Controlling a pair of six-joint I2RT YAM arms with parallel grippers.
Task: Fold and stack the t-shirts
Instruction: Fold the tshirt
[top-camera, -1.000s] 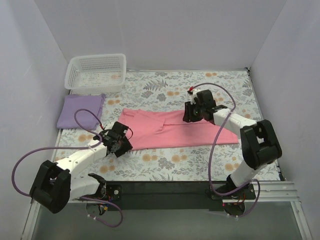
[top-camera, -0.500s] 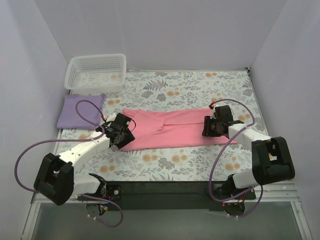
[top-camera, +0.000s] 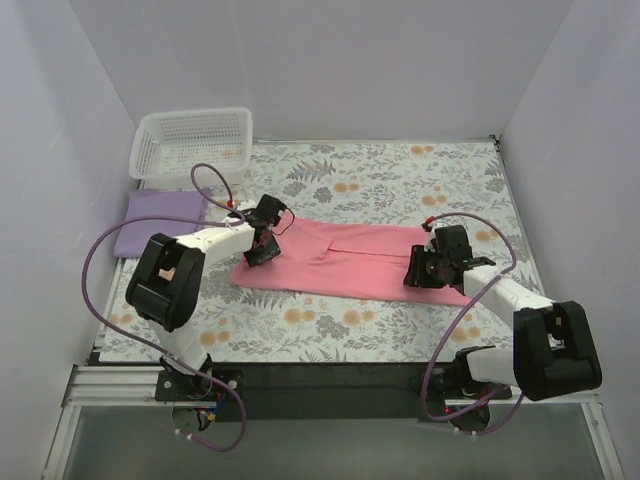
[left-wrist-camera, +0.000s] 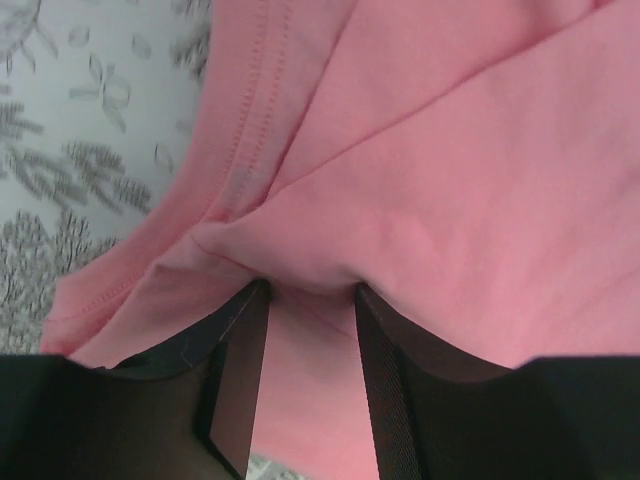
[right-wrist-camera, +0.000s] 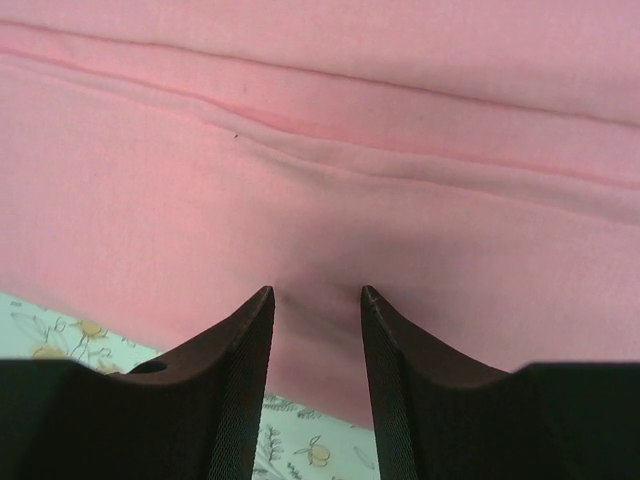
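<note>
1. Both arms have shifted over the last second: the left gripper (top-camera: 256, 250) has swung from the near left edge of the salmon-pink shirt (top-camera: 345, 262) up onto its left end, and the right gripper (top-camera: 418, 270) has come from the far edge down to the right end, close to the near hem.
2. We see the white basket (top-camera: 192, 145) at the far left corner of the floral tablecloth (top-camera: 400, 180). Only the tablecloth's print shows through its lattice floor.
3. We find the lavender shirt (top-camera: 150, 222) folded flat just in front of the basket, outside it and against the left wall.
4. We see the salmon-pink shirt lying as a long band across the middle of the tablecloth, apart from the lavender one.
5. Our left arm reaches in from the left, bent at the elbow, with its gripper tilted down onto the cloth. In the wrist view its jaws stand narrowly apart, and the cloth puckers at the fingertips (left-wrist-camera: 245, 320).
6. Our right arm lies low and sharply bent at the right side. Its jaws are also narrowly apart, and its fingertips (right-wrist-camera: 255, 320) press into the pink cloth, which dimples between them.
</note>
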